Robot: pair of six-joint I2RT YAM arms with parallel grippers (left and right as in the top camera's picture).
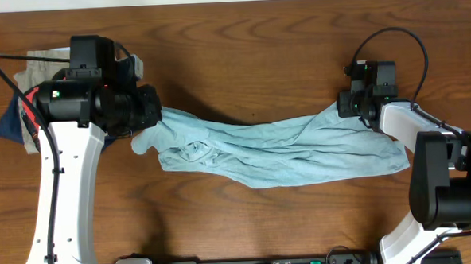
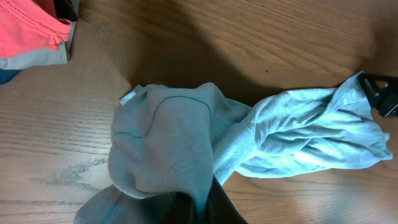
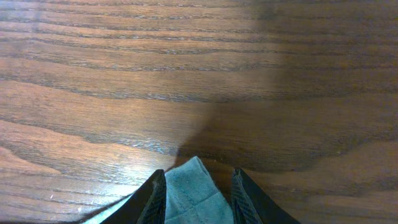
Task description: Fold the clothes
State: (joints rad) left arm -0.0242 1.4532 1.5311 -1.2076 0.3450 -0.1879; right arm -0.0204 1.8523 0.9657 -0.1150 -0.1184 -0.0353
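The wrinkled pale-blue cotton garment is being held spread over the brown wooden table, one end being pinched by the left gripper and the other lying between the open fingers of the right gripper; limp and light, it is likely best taken at corners.

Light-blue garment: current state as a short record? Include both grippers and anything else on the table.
garment: light-blue garment, wrinkled, pulled into a long band across the table
left end: bunched at the left gripper, which is closed on it
right end: between the open fingers of the right gripper
folds made: none visible
other items: stack of other clothes at the far left, partly hidden by the left arm, apart from the garment
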